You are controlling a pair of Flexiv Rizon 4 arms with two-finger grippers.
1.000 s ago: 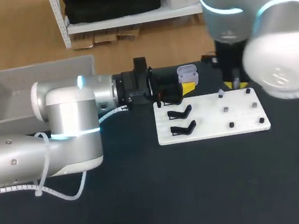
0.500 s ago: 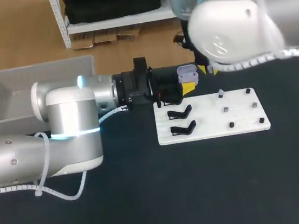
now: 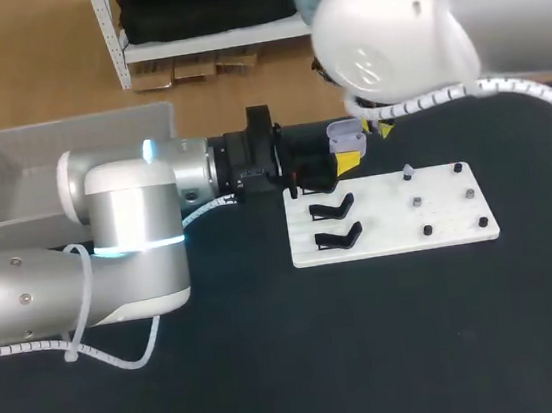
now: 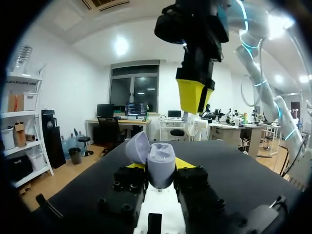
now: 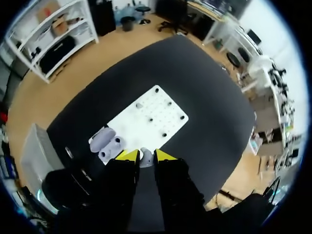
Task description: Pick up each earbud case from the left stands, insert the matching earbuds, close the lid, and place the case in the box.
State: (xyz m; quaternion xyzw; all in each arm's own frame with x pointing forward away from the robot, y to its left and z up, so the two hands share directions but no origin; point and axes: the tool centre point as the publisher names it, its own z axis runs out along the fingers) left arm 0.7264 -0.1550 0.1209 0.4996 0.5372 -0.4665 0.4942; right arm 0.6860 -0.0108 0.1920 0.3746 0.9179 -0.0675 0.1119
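Observation:
A lavender earbud case [image 4: 161,165] with its lid [image 4: 138,148] swung open sits upright between the fingers of my left gripper [image 4: 161,170], which is shut on it just behind the white board [image 3: 388,215]. My right gripper [image 4: 195,96] hangs above and to the right of the case. It is shut on a small pale earbud [image 5: 146,158] between its yellow tips. In the right wrist view the open case [image 5: 108,141] lies below and slightly beside my right gripper [image 5: 145,155]. In the head view the right arm hides most of its own gripper [image 3: 384,129].
Two black stands [image 3: 334,221] stand on the board's left part. Several small dark and grey pegs [image 3: 427,230] dot its right part. A grey bin [image 3: 11,179] sits at the table's back left. Bare dark tabletop lies in front of the board.
My right arm has swung left from above the board's back right corner to above and right of the open case. The left arm and the case have kept still.

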